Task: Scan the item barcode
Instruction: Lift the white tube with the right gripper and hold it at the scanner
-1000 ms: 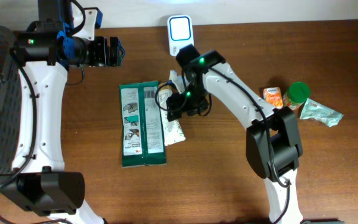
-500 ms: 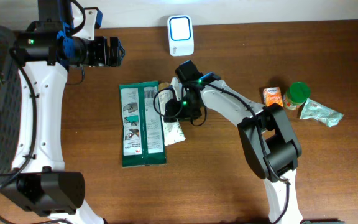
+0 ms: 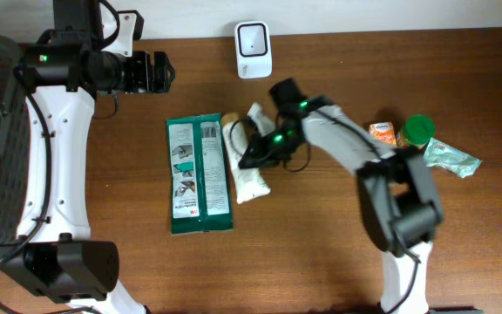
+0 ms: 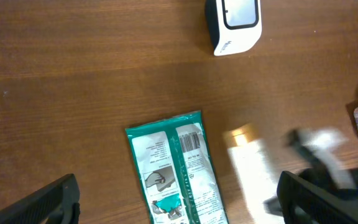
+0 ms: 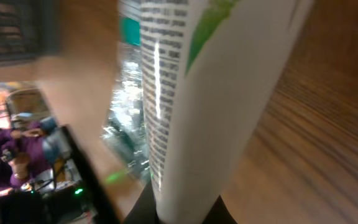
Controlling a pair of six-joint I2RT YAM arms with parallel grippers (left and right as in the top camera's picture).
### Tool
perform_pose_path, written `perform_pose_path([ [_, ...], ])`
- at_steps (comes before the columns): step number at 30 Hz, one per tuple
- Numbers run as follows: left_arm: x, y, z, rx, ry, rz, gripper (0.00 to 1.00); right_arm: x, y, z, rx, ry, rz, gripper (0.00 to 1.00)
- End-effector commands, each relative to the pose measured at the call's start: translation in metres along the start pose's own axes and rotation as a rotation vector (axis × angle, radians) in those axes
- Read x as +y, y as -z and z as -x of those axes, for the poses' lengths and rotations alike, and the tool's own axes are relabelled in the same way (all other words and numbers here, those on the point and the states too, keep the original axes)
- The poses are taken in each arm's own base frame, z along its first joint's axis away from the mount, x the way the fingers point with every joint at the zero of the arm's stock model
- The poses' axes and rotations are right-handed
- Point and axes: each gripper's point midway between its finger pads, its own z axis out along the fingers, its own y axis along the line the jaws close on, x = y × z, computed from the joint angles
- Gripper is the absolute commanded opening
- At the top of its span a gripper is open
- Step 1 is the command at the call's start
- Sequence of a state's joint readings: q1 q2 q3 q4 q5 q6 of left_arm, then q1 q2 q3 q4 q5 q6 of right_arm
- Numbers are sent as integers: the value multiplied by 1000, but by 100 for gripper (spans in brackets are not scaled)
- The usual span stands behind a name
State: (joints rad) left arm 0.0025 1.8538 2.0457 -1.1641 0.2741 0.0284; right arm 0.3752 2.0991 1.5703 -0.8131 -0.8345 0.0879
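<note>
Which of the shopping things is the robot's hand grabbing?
The white tube beside the big green packet: the right gripper is shut on it. The orange carton, green-lidded jar and pale pouch lie untouched.

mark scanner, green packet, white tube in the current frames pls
scanner (image 3: 254, 48): overhead, middle of its top face.
green packet (image 3: 197, 187): overhead, middle of its printed face.
white tube (image 3: 250, 180): overhead, lower part of its body.
</note>
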Motion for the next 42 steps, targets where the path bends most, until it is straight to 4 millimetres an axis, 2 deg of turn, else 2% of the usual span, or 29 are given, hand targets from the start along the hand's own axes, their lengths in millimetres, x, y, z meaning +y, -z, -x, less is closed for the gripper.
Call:
perform_pose_path([
  [1,-2,4,1,-8,8,-7,99,92,104,18,-223,281,180,4],
  [2,-2,4,1,-8,8,-7,99,106,131,17,-281,315,194,4],
  [4,-2,4,1,-8,8,-7,99,128,172,11,-360,368,244,4],
  [7,-2,4,1,-8,8,-7,99,156,215,-3,-427,433,345,4],
  [8,-2,4,1,-8,8,-7,99,168,234,-12,-455,467,393,4],
  [11,-2,4,1,-8,8,-7,99,174,246,-17,-474,468,404,4],
  [14,-2,4,1,-8,8,-7,99,165,244,-12,-474,388,366,4],
  [16,-2,4,1,-8,8,-7,99,135,240,4,-501,162,225,4],
  [20,-2,4,1,-8,8,-7,99,122,242,19,-533,127,120,4],
  [24,-2,4,1,-8,8,-7,99,122,239,63,-503,228,-165,4],
  [26,-2,4,1,-8,8,-7,99,117,235,93,-489,283,-321,4],
  [27,-2,4,1,-8,8,-7,99,103,231,122,-508,325,-475,4],
  [28,-2,4,1,-8,8,-7,99,95,229,132,-514,343,-538,4],
  [30,-2,4,1,-8,8,-7,99,57,221,162,-527,389,-788,4],
  [33,-2,4,1,-8,8,-7,99,9,212,197,-508,462,-1151,4],
  [37,-2,4,1,-8,8,-7,99,-23,187,221,-487,505,-1314,4],
  [38,-2,4,1,-8,8,-7,99,-36,177,226,-467,515,-1355,4],
  [42,-2,4,1,-8,8,-7,99,-70,162,233,-388,549,-1504,4],
])
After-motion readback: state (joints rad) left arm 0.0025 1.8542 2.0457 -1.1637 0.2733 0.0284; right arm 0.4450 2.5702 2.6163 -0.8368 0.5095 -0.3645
